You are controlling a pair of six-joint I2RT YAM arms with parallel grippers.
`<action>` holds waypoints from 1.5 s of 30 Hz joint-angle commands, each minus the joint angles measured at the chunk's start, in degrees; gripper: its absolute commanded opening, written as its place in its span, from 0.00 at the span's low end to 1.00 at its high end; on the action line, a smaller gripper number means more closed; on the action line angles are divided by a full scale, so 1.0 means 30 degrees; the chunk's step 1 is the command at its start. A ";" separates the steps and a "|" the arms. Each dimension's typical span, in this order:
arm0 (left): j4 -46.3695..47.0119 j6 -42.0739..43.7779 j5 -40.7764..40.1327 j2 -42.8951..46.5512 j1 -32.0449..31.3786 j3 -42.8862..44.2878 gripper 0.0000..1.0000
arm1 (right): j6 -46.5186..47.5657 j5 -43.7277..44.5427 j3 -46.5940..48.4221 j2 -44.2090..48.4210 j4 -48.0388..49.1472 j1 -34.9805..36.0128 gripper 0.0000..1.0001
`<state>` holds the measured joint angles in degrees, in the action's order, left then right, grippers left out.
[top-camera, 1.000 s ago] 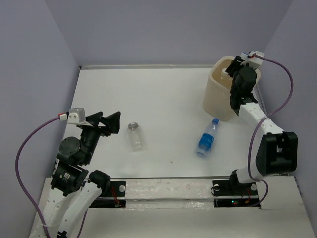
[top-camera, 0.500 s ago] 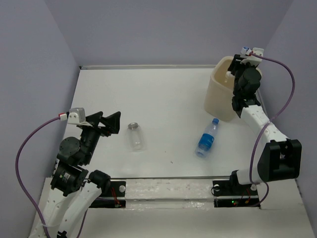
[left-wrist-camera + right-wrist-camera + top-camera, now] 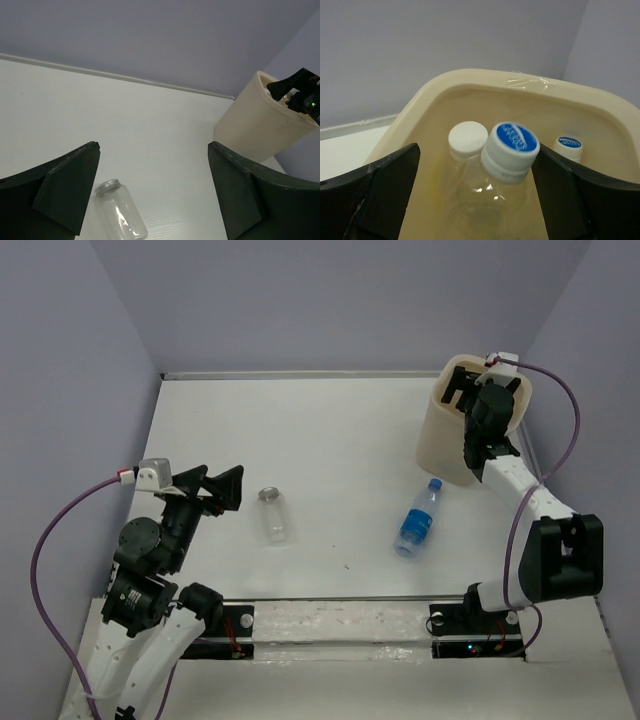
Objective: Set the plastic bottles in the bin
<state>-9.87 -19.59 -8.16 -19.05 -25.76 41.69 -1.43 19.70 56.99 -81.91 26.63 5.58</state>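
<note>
inside tall cream-beige plastic bin (image 3: 415, 107): three capped clear plastic bottles (image 3: 468, 137); right gripper (image 3: 477, 150) jaws wide around blue-capped bottle (image 3: 512, 142), seemingly not touching. on white table (image 3: 330, 430): blue-labelled bottle (image 3: 418, 518), unlabelled clear bottle (image 3: 274, 515) lying. left gripper (image 3: 154, 147) wide, empty.

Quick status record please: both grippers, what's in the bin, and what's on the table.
left gripper: open, empty, near the unlabelled bottle
right gripper: open over the bin, fingers clear of the blue-capped bottle
in bin: three caps visible, namely the white cap, that blue cap and a smaller blue cap
on table: unlabelled bottle and blue-labelled bottle, both lying down
to do: two bottles not yet binned
</note>
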 commanded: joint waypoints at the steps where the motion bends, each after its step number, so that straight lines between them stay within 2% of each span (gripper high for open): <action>1: 0.0858 0.0262 0.0231 0.0197 0.0119 -0.0157 0.99 | -0.1220 0.0519 0.2268 0.0700 -0.2311 -0.0074 0.96; 3: 0.0887 0.0291 0.0260 0.0197 0.0119 -0.0128 0.99 | -0.1572 0.0638 0.3031 0.1109 -0.2869 -0.0074 0.95; 6: 0.0887 0.0262 0.0290 0.0168 0.0119 -0.0157 0.99 | -0.2682 0.0815 0.4520 0.1958 -0.5380 -0.0074 0.94; 11: 0.0975 0.0262 0.0406 0.0197 0.0119 -0.0157 0.99 | -0.4148 -0.0969 0.6780 0.3042 -0.9366 -0.0074 0.93; 13: 0.0975 0.0320 0.0436 0.0197 0.0119 -0.0157 0.99 | -0.5494 -0.2194 0.7487 0.3395 -1.2326 -0.0074 0.93; 16: 0.0917 0.0291 0.0348 0.0372 0.0061 -0.0128 0.99 | -0.7457 -0.3111 0.5854 0.5382 -1.4090 0.1093 0.93; 17: 0.0887 0.0320 0.0319 0.0460 0.0061 -0.0128 0.99 | -0.7984 -0.3401 0.4019 0.6897 -1.4411 0.2287 0.93; 20: 0.0771 0.0321 0.0143 0.0607 -0.0056 -0.0099 0.99 | -0.9830 -0.1769 0.0180 1.0410 -1.5900 0.4836 0.93; 23: 0.0799 0.0321 0.0201 0.0695 -0.0261 -0.0069 0.99 | -1.1997 -0.0330 -0.2579 1.3519 -1.7686 0.5375 0.93; 25: 0.0800 0.0350 0.0202 0.0753 -0.0378 -0.0069 0.99 | -1.2793 0.0022 -0.3612 1.4438 -1.8250 0.5375 0.93; 28: 0.0800 0.0321 0.0202 0.0812 -0.0437 -0.0069 0.99 | -1.2999 0.0320 -0.4289 1.3743 -1.9598 0.5375 0.95; 32: 0.0712 0.0321 0.0056 0.0958 -0.0467 -0.0040 0.99 | -1.3233 0.0431 -0.5197 1.1579 -1.9747 0.5375 0.99; 41: 0.0712 0.0350 0.0026 0.0871 -0.0467 -0.0069 0.99 | -1.4141 -0.0358 -0.6543 0.7621 -1.6555 0.5375 1.00; 45: 0.0682 0.0350 -0.0033 0.0930 -0.0467 -0.0069 0.99 | -1.4493 -0.0387 -0.7423 0.6885 -1.4975 0.5375 1.00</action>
<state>-9.74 -19.57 -7.99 -16.75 -26.94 41.65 -42.61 18.37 36.91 -60.03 -25.12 21.74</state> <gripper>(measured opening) 0.990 0.995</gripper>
